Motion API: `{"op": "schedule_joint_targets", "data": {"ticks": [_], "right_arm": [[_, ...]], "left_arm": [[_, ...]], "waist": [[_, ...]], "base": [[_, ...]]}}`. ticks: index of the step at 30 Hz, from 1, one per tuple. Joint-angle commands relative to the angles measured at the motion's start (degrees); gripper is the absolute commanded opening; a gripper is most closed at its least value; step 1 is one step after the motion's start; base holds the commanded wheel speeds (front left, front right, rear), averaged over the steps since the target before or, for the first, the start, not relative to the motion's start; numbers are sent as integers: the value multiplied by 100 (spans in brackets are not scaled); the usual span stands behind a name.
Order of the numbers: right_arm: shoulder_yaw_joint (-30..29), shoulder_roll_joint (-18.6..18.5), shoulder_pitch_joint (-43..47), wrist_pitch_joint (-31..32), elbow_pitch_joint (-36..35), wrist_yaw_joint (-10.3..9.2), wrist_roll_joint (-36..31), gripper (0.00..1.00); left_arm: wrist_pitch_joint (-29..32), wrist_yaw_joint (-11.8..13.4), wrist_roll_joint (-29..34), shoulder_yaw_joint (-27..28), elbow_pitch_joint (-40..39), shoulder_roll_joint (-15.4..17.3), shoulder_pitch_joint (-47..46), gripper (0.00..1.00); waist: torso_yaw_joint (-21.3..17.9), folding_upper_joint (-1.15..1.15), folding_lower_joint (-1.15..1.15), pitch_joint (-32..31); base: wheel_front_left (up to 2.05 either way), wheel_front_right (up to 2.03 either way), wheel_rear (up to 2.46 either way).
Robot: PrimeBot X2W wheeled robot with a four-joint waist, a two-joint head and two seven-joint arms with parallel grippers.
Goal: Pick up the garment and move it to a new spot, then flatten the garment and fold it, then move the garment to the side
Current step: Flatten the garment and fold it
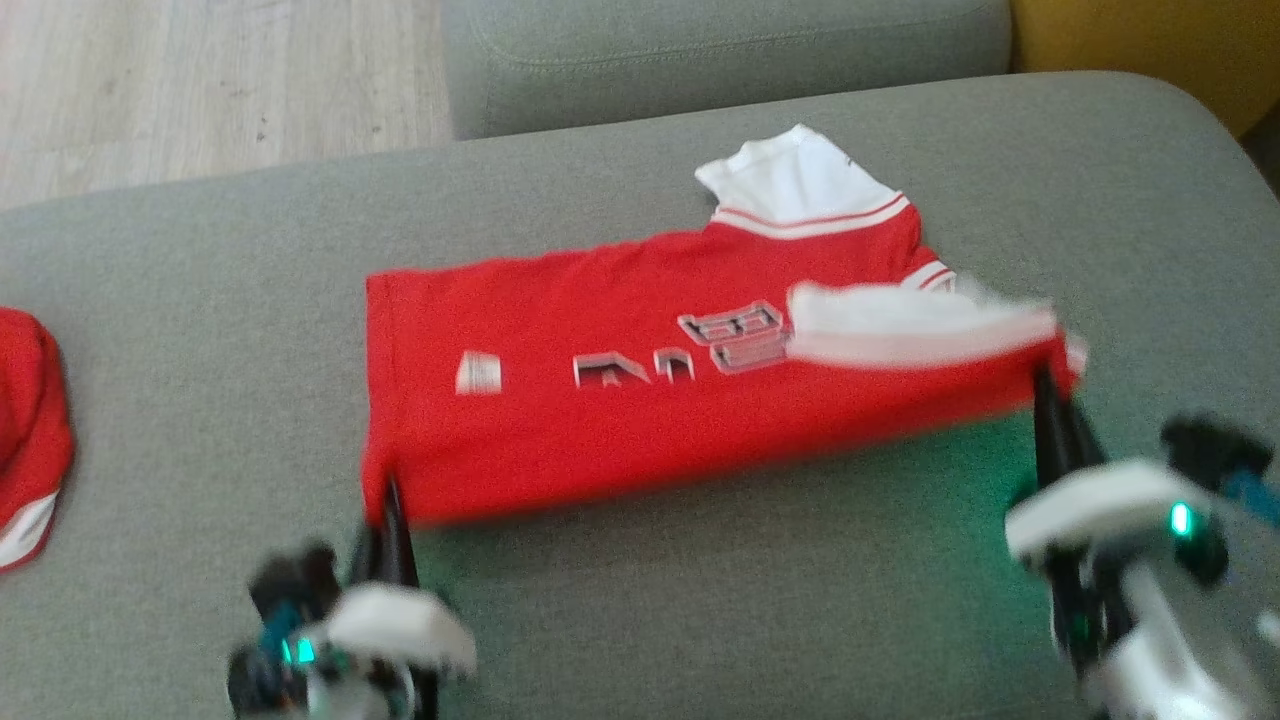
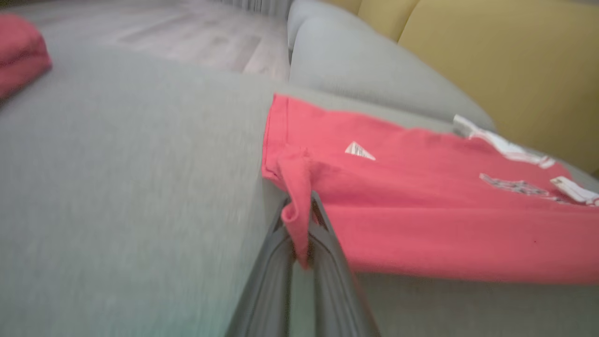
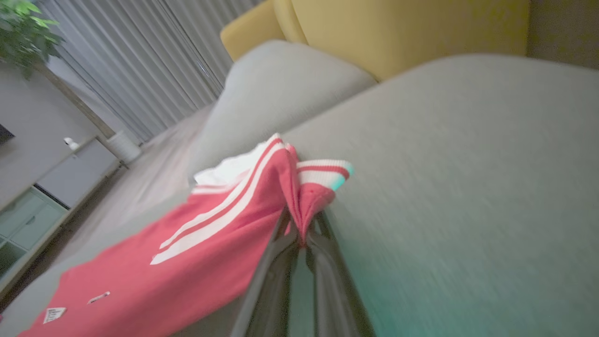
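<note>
The garment [image 1: 620, 400] is a red shirt with white sleeves and white-edged black lettering, spread across the grey sofa cushion [image 1: 700, 620]. Its near edge is lifted off the cushion. My left gripper [image 1: 388, 505] is shut on the shirt's near left corner, and the left wrist view shows the red cloth [image 2: 299, 220] pinched between the fingers [image 2: 269, 262]. My right gripper [image 1: 1045, 385] is shut on the near right corner by the white sleeve [image 1: 910, 325]. In the right wrist view the red and white cuff [image 3: 313, 192] bunches between the dark fingers [image 3: 276, 262].
Another red and white piece of clothing [image 1: 25, 440] lies at the cushion's left edge. A second grey cushion [image 1: 720, 50] sits behind, with wood floor [image 1: 200, 80] at the far left and a yellow backrest [image 1: 1150, 40] at the far right.
</note>
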Motion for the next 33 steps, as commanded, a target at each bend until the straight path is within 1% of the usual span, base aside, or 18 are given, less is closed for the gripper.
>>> {"op": "schedule_joint_targets", "data": {"ticks": [1,3,5,6,7,8,9,10,12,14,16,18,21,24,28,31,33], "right_arm": [[97,-147,351,13,-168,21,94,0],[114,-163,663,33,-184,21,124,0],[126,-169,788,36,-195,21,131,0],[129,-178,884,29,-207,21,128,3],[127,-189,940,20,-219,21,109,71],[118,-197,967,7,-232,21,89,100],[133,-256,962,-35,-259,21,-31,100],[228,-372,929,-91,-306,21,-286,100],[156,-404,821,-176,-351,21,-508,100],[115,-440,644,-224,-406,21,-752,100],[48,-414,441,-236,-452,21,-887,100],[63,-412,205,-209,-518,21,-987,100],[117,-406,-159,-127,-592,21,-1055,100],[229,-396,-495,-77,-623,21,-1075,100],[436,-391,-833,-59,-611,21,-1036,100],[582,-419,-992,-89,-575,21,-985,100],[654,-441,-1062,-121,-543,21,-937,100]], "left_arm": [[-29,36,-153,44,-9,95,265,0],[-29,71,-268,-92,23,95,501,0],[-29,87,-329,-144,14,95,591,0],[-29,119,-340,-190,-15,95,653,31],[-29,129,-343,-230,-46,95,684,100],[-29,122,-343,-253,-97,95,693,100],[-29,140,-285,-275,-140,95,676,100],[-29,148,-219,-289,-170,95,630,100],[-29,141,-34,-253,-229,102,463,100],[-29,73,121,-267,-213,166,186,100],[75,-47,232,-342,-95,316,-242,100],[449,-208,303,-419,-8,522,-786,100],[1171,-457,418,-556,125,855,-1610,100],[1714,-682,443,-624,267,1105,-2266,100],[2109,-888,409,-713,466,1306,-2822,100],[2336,-975,353,-789,642,1402,-3038,100],[2359,-1000,333,-813,737,1459,-3127,100]], "waist": [[-5,0,2,8],[6,0,2,67],[8,0,2,102],[12,0,2,143],[12,0,2,183],[13,0,2,213],[18,0,2,250],[24,0,2,283],[23,0,2,343],[30,0,2,414],[42,0,2,500],[62,0,2,618],[67,0,2,816],[36,0,2,1028],[-24,0,2,1282],[-67,0,2,1431],[-89,0,2,1502]], "base": [[0,0,0],[0,0,0],[0,0,0],[0,0,0],[0,0,0],[0,0,0],[0,0,0],[0,0,0],[0,0,0],[0,0,0],[0,0,0],[0,0,0],[0,0,0],[0,0,0],[0,0,0],[0,0,0],[0,0,0]]}}
